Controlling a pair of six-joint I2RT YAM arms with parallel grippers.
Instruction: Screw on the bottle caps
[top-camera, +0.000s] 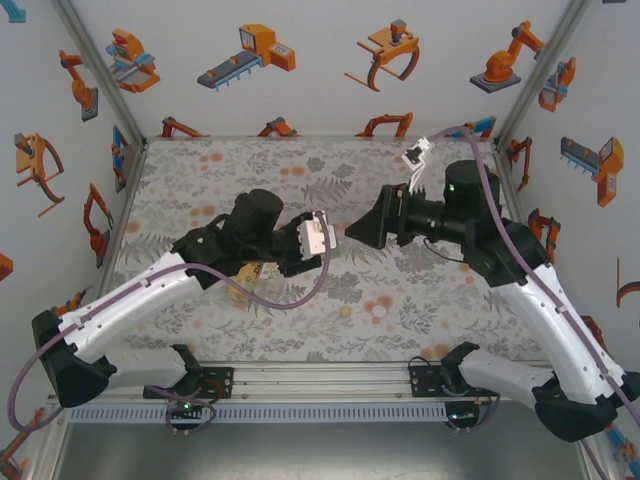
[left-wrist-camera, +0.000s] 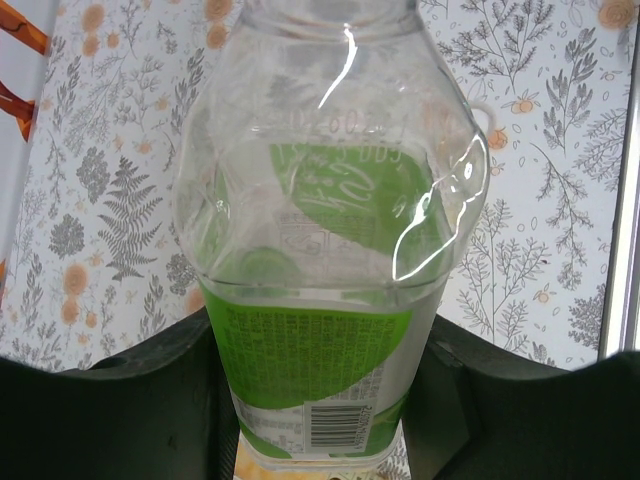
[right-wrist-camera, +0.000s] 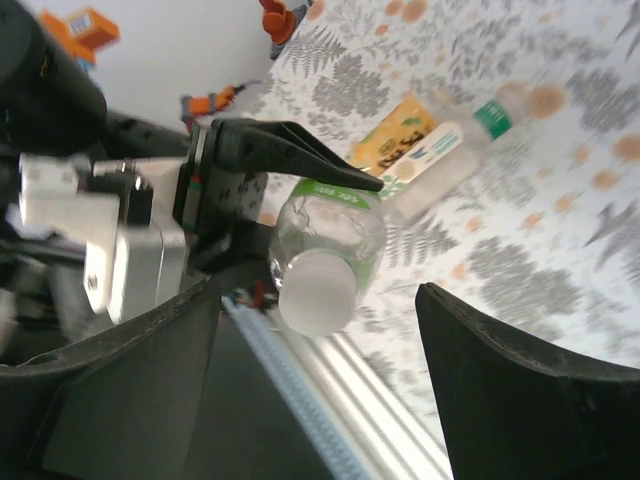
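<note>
My left gripper is shut on the clear bottle with the white-green label and holds it off the table, neck pointing at the right arm. A white cap sits on the bottle's neck. My right gripper is open, its two fingers wide apart on either side of the cap and touching neither it nor the bottle. In the top view the left gripper and right gripper face each other over the middle of the table. The yellow-orange juice bottle lies on the table behind.
Beside the juice bottle lies a pale bottle with a green band on it. The metal rail at the table's near edge runs by the arm bases. White walls with robot pictures enclose the floral table.
</note>
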